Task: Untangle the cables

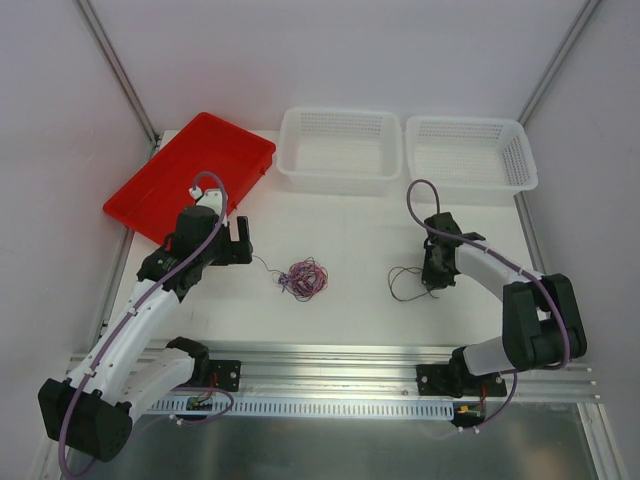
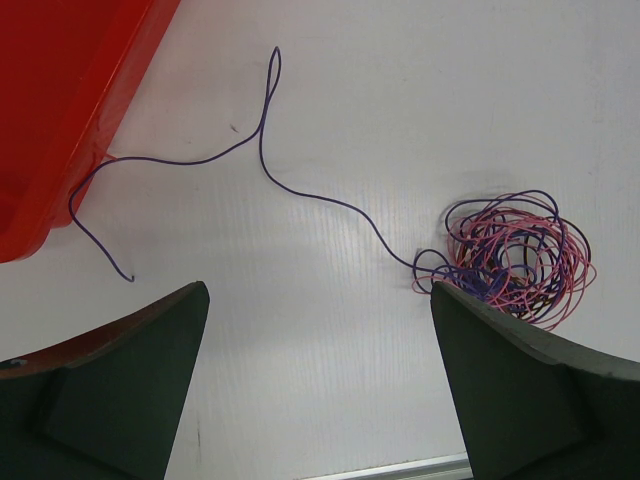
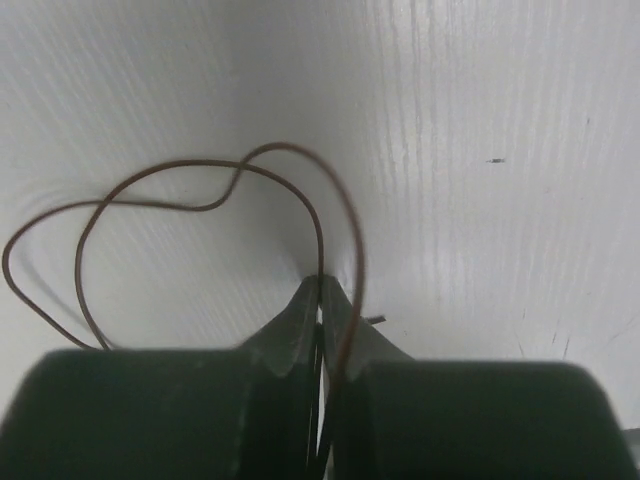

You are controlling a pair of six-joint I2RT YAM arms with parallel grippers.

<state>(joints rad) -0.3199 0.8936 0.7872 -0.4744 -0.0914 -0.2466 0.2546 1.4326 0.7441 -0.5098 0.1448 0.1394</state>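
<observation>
A tangled ball of thin purple and pink cables (image 1: 302, 279) lies in the middle of the table. One purple strand (image 2: 262, 150) trails from the tangle (image 2: 515, 255) towards the red tray. My left gripper (image 1: 243, 243) hovers left of the ball, open, with nothing between its fingers (image 2: 120, 380). In the left wrist view the gripper (image 2: 318, 290) has bare table between its tips. A separate dark brown cable (image 1: 404, 297) lies to the right. My right gripper (image 1: 433, 282) is down on the table. In the right wrist view it (image 3: 320, 282) is shut on this looping brown cable (image 3: 200, 190).
A red tray (image 1: 190, 175) sits tilted at the back left, its edge close to the left gripper (image 2: 60, 100). Two white mesh baskets (image 1: 340, 148) (image 1: 470, 150) stand along the back. A metal rail (image 1: 340, 365) runs along the near table edge.
</observation>
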